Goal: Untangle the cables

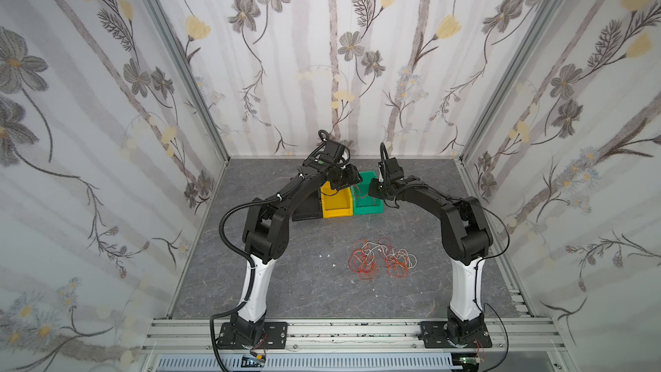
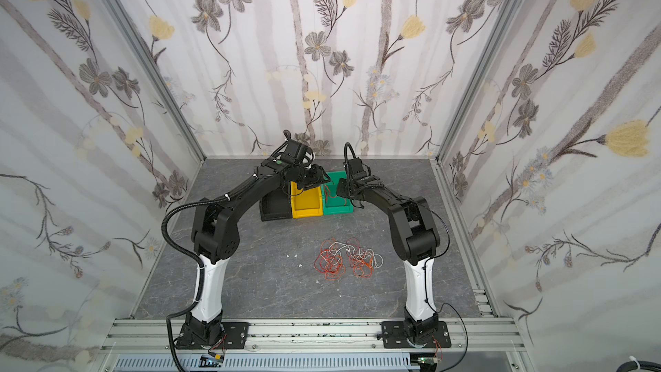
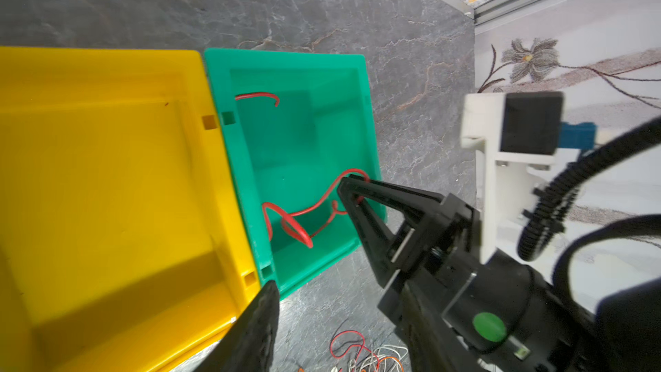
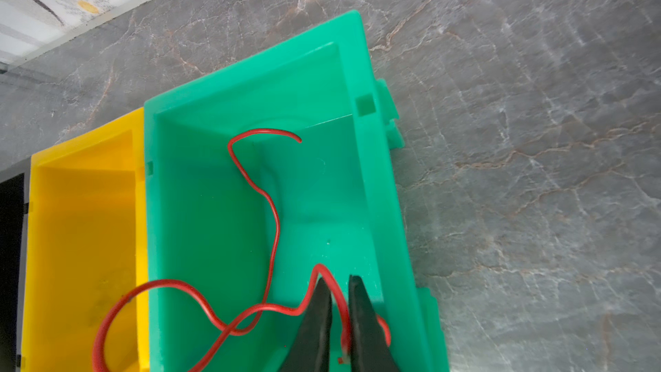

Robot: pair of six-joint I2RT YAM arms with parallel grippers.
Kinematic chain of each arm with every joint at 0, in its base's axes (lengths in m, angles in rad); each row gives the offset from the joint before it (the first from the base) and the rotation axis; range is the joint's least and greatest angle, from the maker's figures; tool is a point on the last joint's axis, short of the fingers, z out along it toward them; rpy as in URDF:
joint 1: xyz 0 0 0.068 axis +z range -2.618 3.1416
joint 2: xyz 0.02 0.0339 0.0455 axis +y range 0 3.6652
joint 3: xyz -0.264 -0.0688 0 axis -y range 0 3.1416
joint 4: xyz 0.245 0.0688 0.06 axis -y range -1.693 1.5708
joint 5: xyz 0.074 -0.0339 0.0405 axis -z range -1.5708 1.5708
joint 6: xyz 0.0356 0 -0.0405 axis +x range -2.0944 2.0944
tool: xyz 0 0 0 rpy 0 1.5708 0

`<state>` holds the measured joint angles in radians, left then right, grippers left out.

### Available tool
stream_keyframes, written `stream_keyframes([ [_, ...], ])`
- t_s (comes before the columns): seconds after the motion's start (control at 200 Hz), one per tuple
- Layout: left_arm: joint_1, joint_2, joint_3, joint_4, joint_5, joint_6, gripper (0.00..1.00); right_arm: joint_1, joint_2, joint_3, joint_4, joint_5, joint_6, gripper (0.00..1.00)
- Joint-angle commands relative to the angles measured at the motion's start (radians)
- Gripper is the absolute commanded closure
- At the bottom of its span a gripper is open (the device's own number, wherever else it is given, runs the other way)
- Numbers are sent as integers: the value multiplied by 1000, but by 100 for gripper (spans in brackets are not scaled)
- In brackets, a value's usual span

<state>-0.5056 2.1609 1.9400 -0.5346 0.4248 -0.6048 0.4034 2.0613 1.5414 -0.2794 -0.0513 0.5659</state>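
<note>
A tangled pile of red, orange and white cables (image 1: 382,260) (image 2: 346,260) lies on the grey table between the arm bases. One loose red cable (image 4: 274,216) (image 3: 314,209) lies in the green bin (image 4: 379,173) (image 1: 368,175), with a loop over the yellow bin's wall. My right gripper (image 4: 339,280) (image 1: 372,193) hangs over the green bin. Its fingers stand slightly apart, and the cable runs loosely through the gap. My left gripper (image 1: 347,183) hovers over the seam between the yellow and green bins. It is open and holds nothing. Both fingers show in the left wrist view.
A black bin (image 1: 307,211), the yellow bin (image 1: 336,213) and the green bin stand side by side at the back middle. Small white scraps (image 1: 323,255) lie left of the pile. Patterned walls close in the table on three sides.
</note>
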Motion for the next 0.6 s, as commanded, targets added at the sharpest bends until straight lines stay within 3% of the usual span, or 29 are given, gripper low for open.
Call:
stream_keyframes([
  [0.0,6,-23,-25,43,-13,-4,44,0,-28,-4,-13,33,-16,83],
  [0.35,12,-39,-59,64,-12,-9,44,-2,-65,-7,-26,12,-40,64],
  [0.595,15,-42,-81,79,-9,-13,44,-3,-78,-8,-11,-38,-56,63],
])
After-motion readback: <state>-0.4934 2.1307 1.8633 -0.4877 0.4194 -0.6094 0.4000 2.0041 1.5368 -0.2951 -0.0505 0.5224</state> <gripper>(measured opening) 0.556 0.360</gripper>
